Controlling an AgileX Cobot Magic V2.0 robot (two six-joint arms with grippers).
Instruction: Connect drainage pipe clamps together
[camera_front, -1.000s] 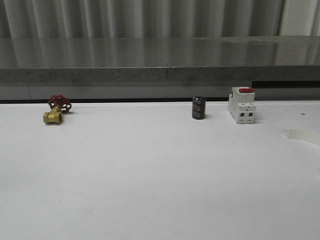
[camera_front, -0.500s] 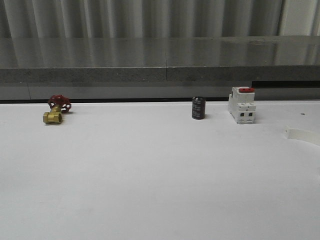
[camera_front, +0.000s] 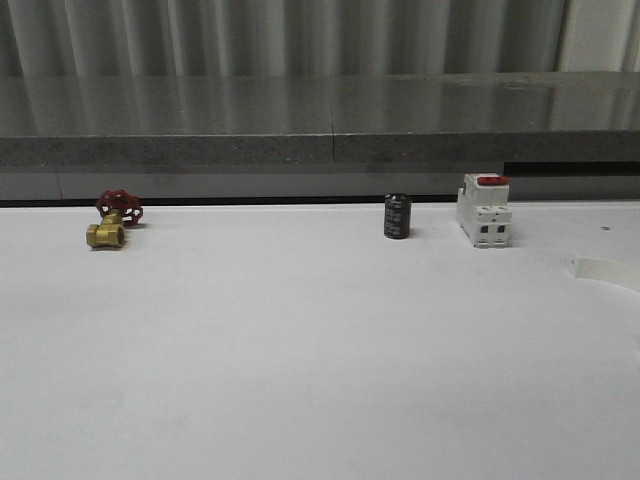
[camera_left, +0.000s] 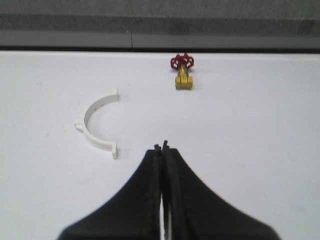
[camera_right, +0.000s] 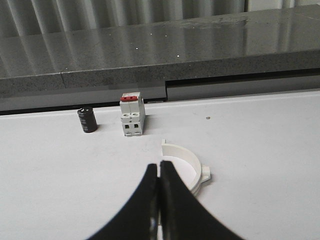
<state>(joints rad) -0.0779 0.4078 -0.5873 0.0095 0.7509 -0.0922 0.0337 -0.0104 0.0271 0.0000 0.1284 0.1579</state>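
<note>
White plastic makes up both clamp halves, and they lie well apart on the pale surface (camera_front: 300, 350). One half (camera_left: 97, 123) lies flat near the left gripper (camera_left: 162, 147), off to one side of its tips and apart from the brass valve (camera_left: 183, 75) with the red handwheel. The other half (camera_right: 187, 167) lies just beyond the right gripper (camera_right: 159, 164), nearer than the breaker (camera_right: 132, 116) and the black cylinder (camera_right: 87, 120); in the front view only its end (camera_front: 605, 270) shows at the right edge.

Both grippers have their fingers pressed together and carry nothing.

Each half looks light and stiff, a thin arc with some spring across its open ends. The smooth plastic will probably slide on the surface if nudged, so a pinch across the band thickness near mid-arc, beside the small outer tab, seems the safest hold; it leaves the flat end flanges free to meet. Gripping at a flange would likely block the joint. Squeezing across the open ends could flex the arc and spoil alignment.

No containers are on the surface; every item rests directly on it.
</note>
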